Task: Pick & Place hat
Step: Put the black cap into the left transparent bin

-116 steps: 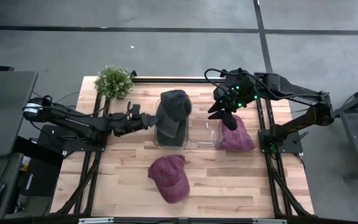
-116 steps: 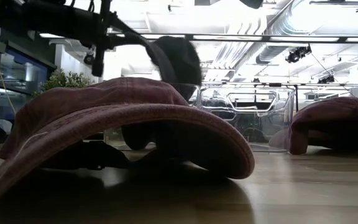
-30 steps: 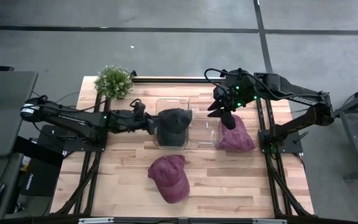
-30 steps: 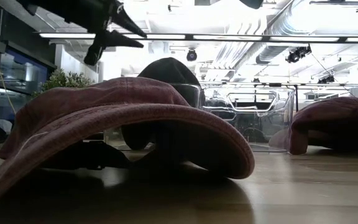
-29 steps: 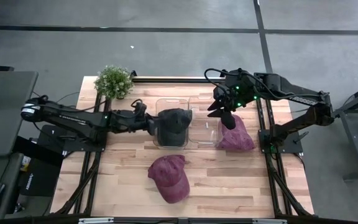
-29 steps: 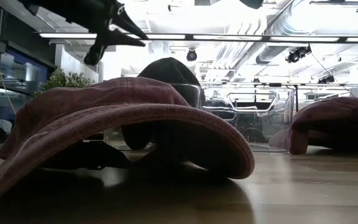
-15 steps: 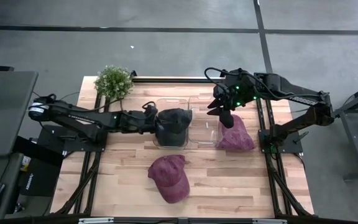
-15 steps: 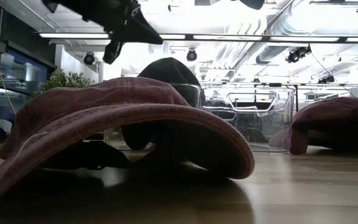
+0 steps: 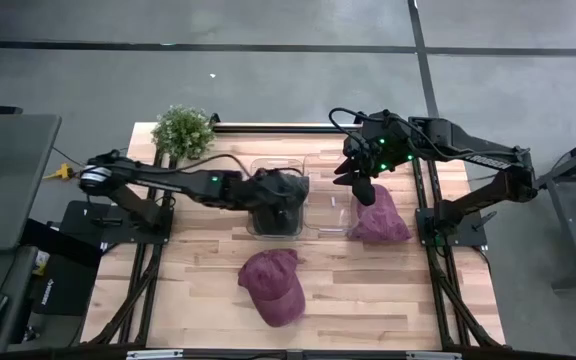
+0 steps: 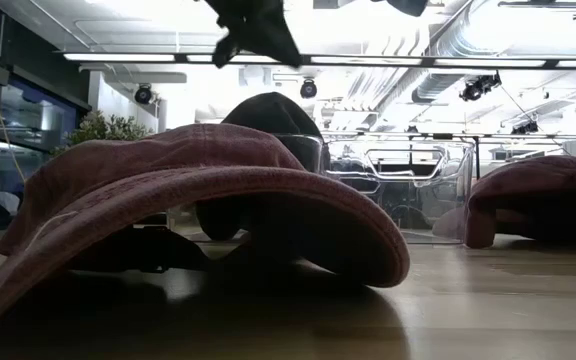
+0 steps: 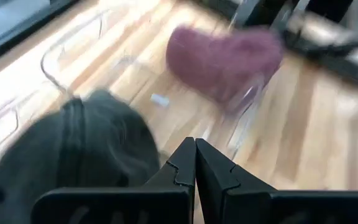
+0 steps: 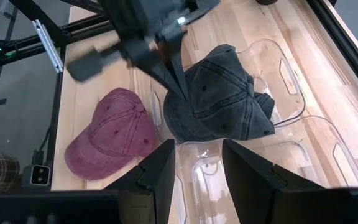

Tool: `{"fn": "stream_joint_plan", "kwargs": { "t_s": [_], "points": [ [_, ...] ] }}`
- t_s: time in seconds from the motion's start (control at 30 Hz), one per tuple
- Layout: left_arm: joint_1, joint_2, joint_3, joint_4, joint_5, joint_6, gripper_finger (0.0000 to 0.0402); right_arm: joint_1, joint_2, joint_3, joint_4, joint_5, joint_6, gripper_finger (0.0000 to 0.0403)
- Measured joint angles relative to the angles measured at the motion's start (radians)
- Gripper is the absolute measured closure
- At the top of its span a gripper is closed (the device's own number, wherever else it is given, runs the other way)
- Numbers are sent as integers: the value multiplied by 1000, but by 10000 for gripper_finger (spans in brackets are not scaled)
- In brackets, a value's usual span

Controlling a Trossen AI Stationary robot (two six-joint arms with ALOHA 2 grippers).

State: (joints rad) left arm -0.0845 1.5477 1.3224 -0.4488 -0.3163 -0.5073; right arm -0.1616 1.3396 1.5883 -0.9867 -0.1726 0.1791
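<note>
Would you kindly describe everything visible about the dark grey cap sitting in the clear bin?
The dark grey cap is a washed, denim-like baseball cap with stitched panels, eyelets and a top button. It lies crumpled in the left clear plastic bin at the table's middle, bulging above the rim. The left hand, shut, is just over its crown; whether it touches cannot be told. The neighbouring bin holds no hat.

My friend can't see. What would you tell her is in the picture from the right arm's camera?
A dark gray cap lies in a clear bin, with the left gripper shut just above it. A red cap lies on the wooden table beside the bin. The right gripper is open and empty.
</note>
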Motion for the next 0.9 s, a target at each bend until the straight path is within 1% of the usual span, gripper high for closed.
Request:
{"fn": "stream_joint_plan", "kwargs": {
  "t_s": [0.07, 0.13, 0.23, 0.4, 0.53, 0.67, 0.77, 0.9],
  "points": [
    [0, 45, 43, -55, -2, 14, 401, 0, 0, 0, -2, 1, 0, 274],
    [1, 85, 78, -67, -10, 17, 401, 0, 0, 0, -3, 1, 0, 274],
    [15, 128, 93, -122, -13, 1, 401, 0, 0, 0, -4, 2, 0, 274],
    [39, 144, 93, -203, -42, -72, 401, 0, 0, 0, -4, 2, 0, 274],
    [48, 142, 92, -245, -67, -94, 401, 0, 0, 0, -4, 3, -3, 274],
    [68, 134, 92, -347, -111, -153, 401, 0, 0, 0, -4, 7, -3, 274],
    [87, 134, 91, -408, -112, -193, 401, 0, 0, 0, -4, 7, -3, 274],
    [109, 134, 91, -416, -100, -205, 401, 0, 0, 0, -4, 9, -3, 274]
  ]
}}
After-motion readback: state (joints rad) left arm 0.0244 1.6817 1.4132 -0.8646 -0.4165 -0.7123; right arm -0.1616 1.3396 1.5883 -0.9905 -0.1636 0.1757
